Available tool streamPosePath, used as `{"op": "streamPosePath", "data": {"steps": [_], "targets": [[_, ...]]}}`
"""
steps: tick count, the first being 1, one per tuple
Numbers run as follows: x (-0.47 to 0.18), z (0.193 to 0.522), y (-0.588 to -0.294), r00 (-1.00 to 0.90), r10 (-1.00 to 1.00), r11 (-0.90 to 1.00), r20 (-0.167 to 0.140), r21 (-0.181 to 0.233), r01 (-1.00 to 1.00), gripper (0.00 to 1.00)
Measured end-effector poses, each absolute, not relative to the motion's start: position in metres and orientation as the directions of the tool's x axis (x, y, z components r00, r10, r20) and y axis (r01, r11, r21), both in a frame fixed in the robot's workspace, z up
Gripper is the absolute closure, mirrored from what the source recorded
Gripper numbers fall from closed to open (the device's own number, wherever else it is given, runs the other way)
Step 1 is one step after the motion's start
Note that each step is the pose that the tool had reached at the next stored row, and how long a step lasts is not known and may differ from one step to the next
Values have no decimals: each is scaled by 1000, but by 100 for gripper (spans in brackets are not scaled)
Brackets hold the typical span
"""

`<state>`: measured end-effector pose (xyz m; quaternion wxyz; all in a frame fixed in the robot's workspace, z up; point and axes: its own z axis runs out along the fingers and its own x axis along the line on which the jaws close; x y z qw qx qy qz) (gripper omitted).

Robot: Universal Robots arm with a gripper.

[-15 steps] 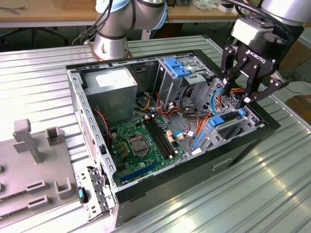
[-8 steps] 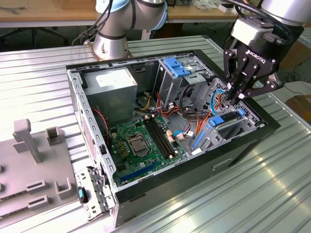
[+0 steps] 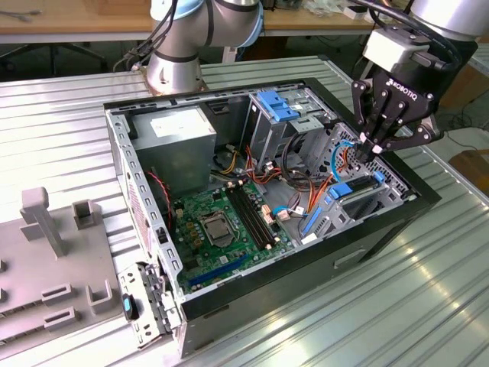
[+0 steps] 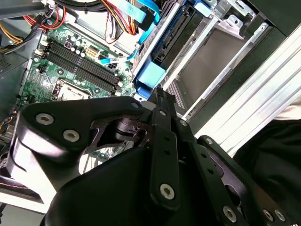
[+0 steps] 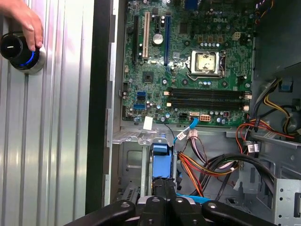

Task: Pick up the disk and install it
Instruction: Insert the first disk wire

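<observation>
Black jaws closed, tips near disk [image 3: 361, 200]

Open computer case [image 3: 306, 284] lying on a ribbed metal table [image 3: 428, 306].
Inside sit a green motherboard [image 3: 221, 222], a grey power supply [image 3: 179, 145] with a white label, a metal cage [image 3: 279, 115] with a blue latch, and orange cables [image 5: 197, 167]; a grey fixture plate [image 3: 46, 298] lies beside the case.

White lettering [image 3: 402, 90] on the tool [image 3: 372, 151], perhaps print on the white label [image 3: 174, 126] atop the grey box [image 3: 185, 159]
</observation>
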<state>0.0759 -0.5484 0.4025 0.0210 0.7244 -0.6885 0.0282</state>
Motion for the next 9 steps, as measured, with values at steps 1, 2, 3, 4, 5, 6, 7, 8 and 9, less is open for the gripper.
{"op": "streamPosePath", "data": {"steps": [1,2,3,4,5,6,7,8,9], "targets": [[76,402,-548,50,-996,-51,70,-8,-999,89],[76,402,-548,50,-996,-51,70,-8,-999,89],[76,402,-548,50,-996,-51,70,-8,-999,89],[76,402,-548,50,-996,-51,70,-8,-999,89],[76,402,-548,50,-996,-51,70,-8,-999,89],[76,402,-548,50,-996,-51,70,-8,-999,89],[76,402,-548,50,-996,-51,70,-8,-999,89],[76,402,-548,50,-996,-51,70,-8,-999,89],[76,402,-548,50,-996,-51,70,-8,-999,89]]}}
